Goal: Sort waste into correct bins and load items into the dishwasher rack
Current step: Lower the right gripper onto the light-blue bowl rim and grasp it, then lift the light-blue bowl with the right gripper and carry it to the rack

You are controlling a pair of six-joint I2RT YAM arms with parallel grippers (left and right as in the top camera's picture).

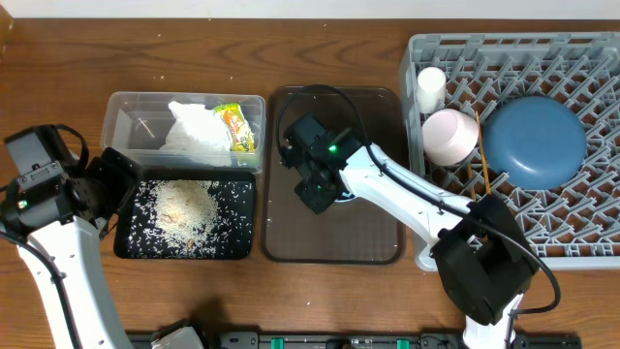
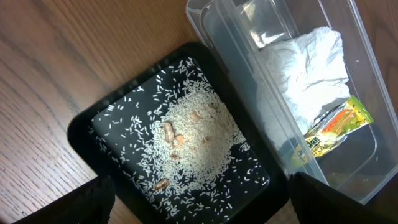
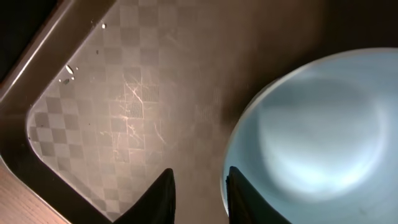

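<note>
You are looking at the small light-blue bowl [image 3: 311, 137] sitting on the brown serving tray [image 1: 373, 237], its round glazed inside gleaming smooth. Your right gripper [image 3: 199, 177] is hanging low at the bowl's rim. Its jaws are standing narrowly apart, one finger over the bowl and one outside, with tray showing between them, so they are clamping nothing. The tray's checkered surface is showing fine scratches and a few crumbs by one rounded corner. To the right, the grey dishwasher rack [image 1: 581, 242] is holding the dark-blue bowl [image 1: 533, 141], white bowl [image 1: 450, 136], small cream cup [image 1: 431, 87] and thin wooden chopsticks [image 1: 481, 174] among its pegs. Your left gripper [image 2: 202, 183] is hovering with jaws spread wide over the black tray [image 2: 81, 127] of loose white rice [image 2: 199, 140]. Right beside it, the clear tub [image 2: 199, 18] is holding the crumpled napkin [image 2: 311, 68] and yellow-green snack wrapper [image 2: 336, 127] on the wood-grain bench [image 1: 58, 58].
</note>
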